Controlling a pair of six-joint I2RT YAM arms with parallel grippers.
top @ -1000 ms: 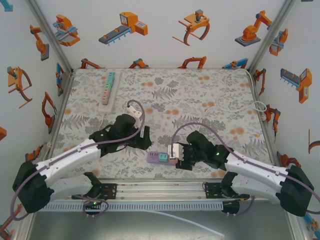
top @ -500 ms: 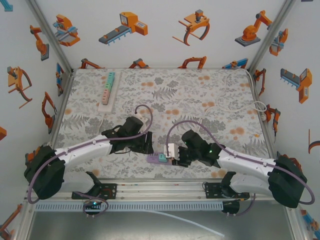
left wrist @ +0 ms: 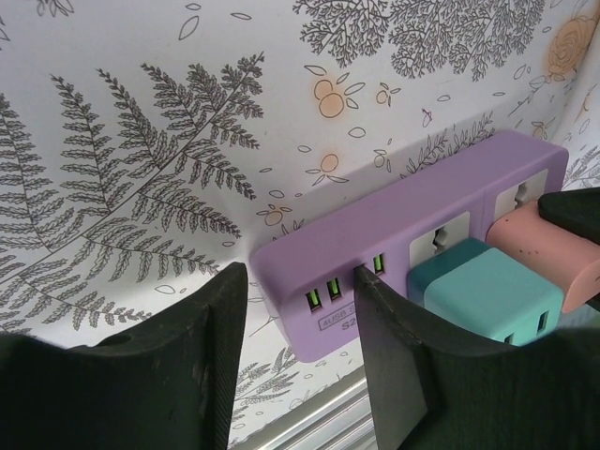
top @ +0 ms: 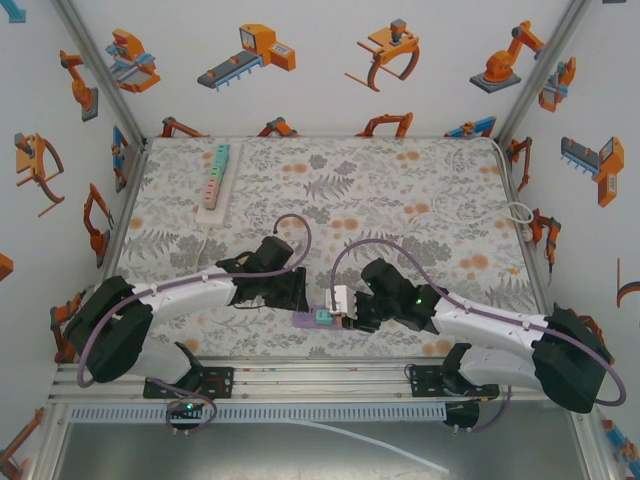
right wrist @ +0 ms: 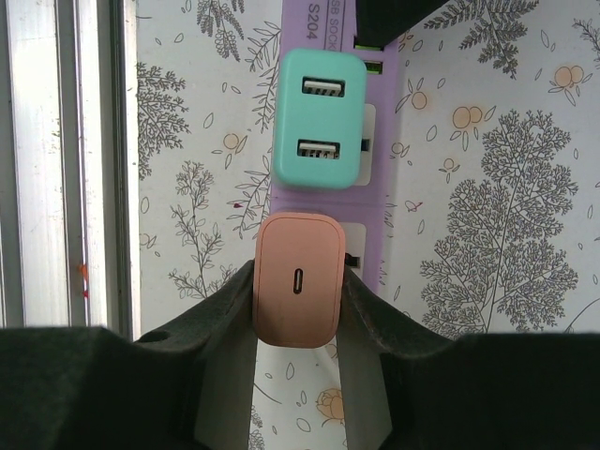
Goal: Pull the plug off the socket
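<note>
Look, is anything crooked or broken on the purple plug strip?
Nothing stands out. The purple plastic power strip lies flat, the teal square USB charger and pink rounded charger sit straight in it, and the right fingers pinch the pink one.

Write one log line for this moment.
left pincer: part open over strip end | right pincer: shut on pink plug | pink plug, teal plug: in strip

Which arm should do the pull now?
Right. The right end effector is closed on the pink plug, one finger on each side, so it can draw the plug straight out. The left end effector is closing over the end of the purple power strip, which suits bracing.
</note>
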